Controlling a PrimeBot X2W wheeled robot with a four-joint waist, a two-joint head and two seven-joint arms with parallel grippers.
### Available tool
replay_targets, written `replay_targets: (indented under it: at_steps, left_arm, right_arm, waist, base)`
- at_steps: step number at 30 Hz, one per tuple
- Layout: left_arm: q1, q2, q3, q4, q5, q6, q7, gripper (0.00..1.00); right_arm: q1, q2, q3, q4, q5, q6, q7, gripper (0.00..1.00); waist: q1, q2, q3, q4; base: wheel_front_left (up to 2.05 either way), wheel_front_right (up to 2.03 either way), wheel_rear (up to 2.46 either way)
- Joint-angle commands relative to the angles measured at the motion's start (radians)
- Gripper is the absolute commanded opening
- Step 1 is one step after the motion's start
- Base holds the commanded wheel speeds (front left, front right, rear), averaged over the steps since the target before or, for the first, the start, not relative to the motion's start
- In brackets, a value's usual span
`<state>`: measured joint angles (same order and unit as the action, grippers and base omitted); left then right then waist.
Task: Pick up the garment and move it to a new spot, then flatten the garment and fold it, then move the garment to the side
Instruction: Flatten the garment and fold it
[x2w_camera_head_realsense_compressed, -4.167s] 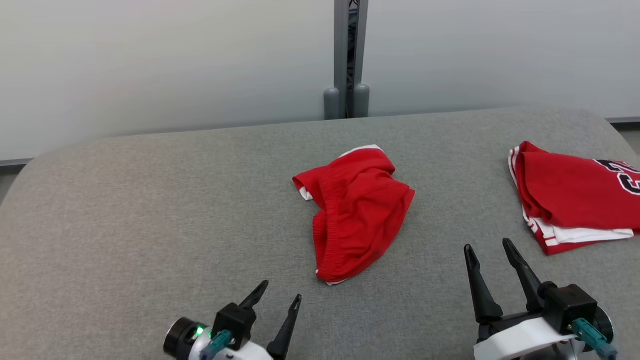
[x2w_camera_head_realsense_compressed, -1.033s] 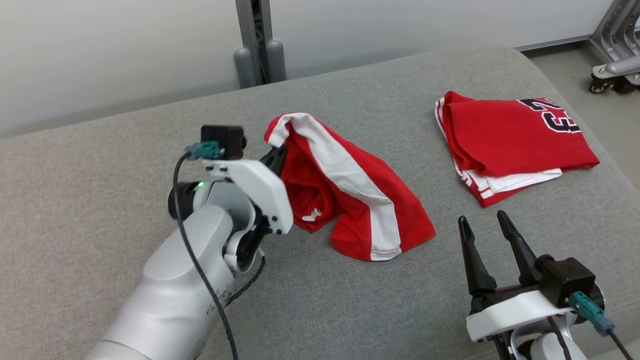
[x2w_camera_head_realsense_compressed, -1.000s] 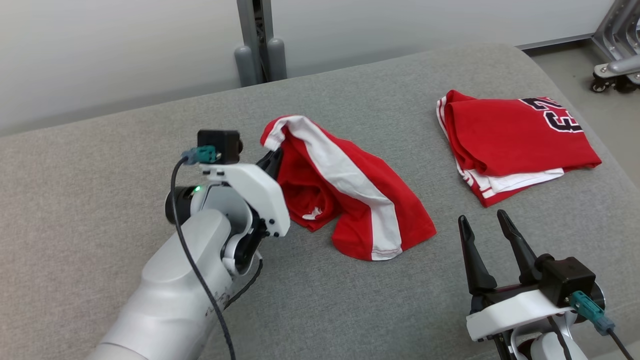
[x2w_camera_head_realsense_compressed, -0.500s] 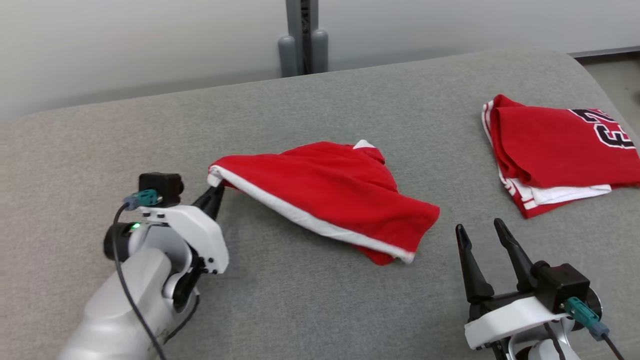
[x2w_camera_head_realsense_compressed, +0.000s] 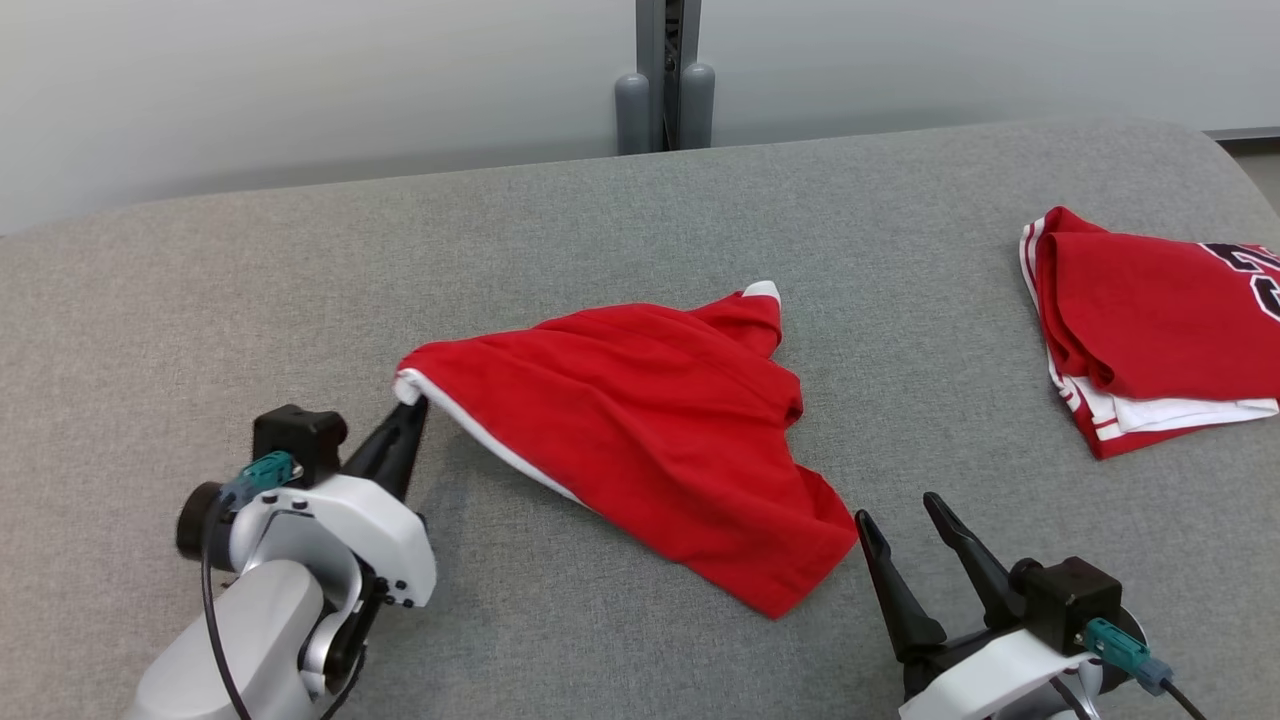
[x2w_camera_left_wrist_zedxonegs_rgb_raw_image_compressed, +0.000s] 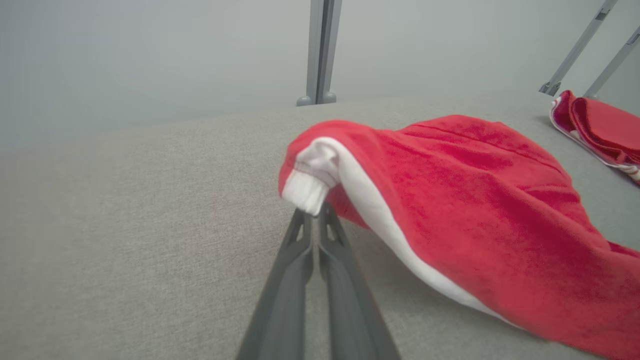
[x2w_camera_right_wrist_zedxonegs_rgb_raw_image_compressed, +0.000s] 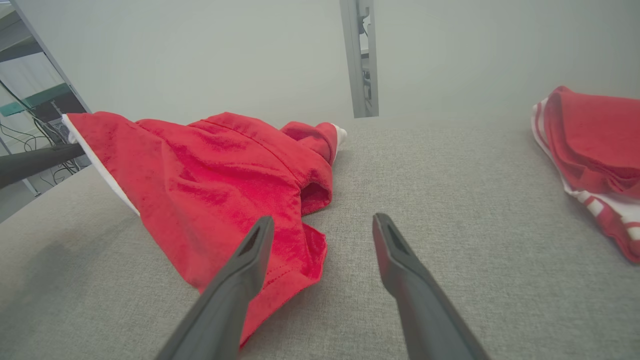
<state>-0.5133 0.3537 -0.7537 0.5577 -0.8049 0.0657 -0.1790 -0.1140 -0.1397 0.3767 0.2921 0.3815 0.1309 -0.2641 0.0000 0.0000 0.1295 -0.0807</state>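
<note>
The left claw (x2w_camera_head_realsense_compressed: 410, 408) is pinching the white-trimmed corner (x2w_camera_left_wrist_zedxonegs_rgb_raw_image_compressed: 311, 182) of the red garment (x2w_camera_head_realsense_compressed: 650, 440) with its fingers pressed together, and is holding that corner up off the grey padded surface (x2w_camera_head_realsense_compressed: 200, 300). The rest of the cloth is trailing away from its tips toward the right claw (x2w_camera_head_realsense_compressed: 897, 510). That claw's fingers are standing wide apart and gripping nothing, and the garment's loose lower corner is lying just beside its left finger.

The fabric is sagging and creasing under its own weight — it is looking soft, light and limp, and is probably going to drag on the cushion rather than slide. A single pinched corner is letting it bunch, so the free hem nearest the right claw's tips is looking like the sensible second hold for spreading it flat.

No brand or label is showing on the garment. Well off to the outer side of the right claw, a folded red jersey (x2w_camera_head_realsense_compressed: 1150, 340) is showing part of a black number, cut off at the picture's edge — not readable whole.
</note>
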Motion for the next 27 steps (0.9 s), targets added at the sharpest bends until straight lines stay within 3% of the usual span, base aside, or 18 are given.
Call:
replay_targets:
  at_steps: [1, 2, 9, 15, 21, 27]
  left_arm:
    - [0.019, 0.017, 0.006, -0.002, 0.015, 0.026, -0.014, 0.35]
    - [0.025, 0.022, 0.0, -0.007, 0.032, 0.041, -0.025, 1.0]
    - [0.124, 0.028, 0.037, -0.057, 0.057, 0.114, -0.079, 1.0]
    - [0.266, -0.008, 0.198, -0.229, 0.178, 0.159, -0.086, 1.0]
    - [0.446, -0.103, 0.375, -0.405, 0.358, 0.143, -0.086, 1.0]
    - [0.58, -0.201, 0.483, -0.44, 0.471, 0.087, -0.086, 1.0]
  right_arm:
    - [-0.007, -0.008, 0.005, -0.001, 0.009, 0.0, -0.001, 1.0]
    - [-0.007, -0.011, 0.007, -0.001, 0.009, 0.0, -0.001, 1.0]
    - [0.004, -0.015, 0.016, -0.003, 0.015, 0.0, -0.001, 1.0]
    - [0.027, -0.013, 0.006, -0.009, 0.007, 0.0, -0.001, 1.0]
    - [0.053, -0.018, 0.021, -0.005, 0.017, 0.0, -0.001, 1.0]
    - [0.082, -0.028, 0.06, 0.004, 0.04, 0.0, -0.001, 1.0]
  waist:
    - [0.0, 0.0, -0.001, -0.001]
    - [0.0, 0.0, -0.003, -0.002]
    - [0.0, 0.0, -0.021, -0.005]
    - [0.0, 0.0, -0.037, 0.021]
    - [0.0, 0.0, -0.065, 0.043]
    - [0.0, 0.0, -0.093, 0.062]
  base:
    - [0.0, 0.0, 0.0]
    - [0.0, 0.0, 0.0]
    - [0.0, 0.0, 0.0]
    - [0.0, 0.0, 0.0]
    - [0.0, 0.0, 0.0]
    - [0.0, 0.0, 0.0]
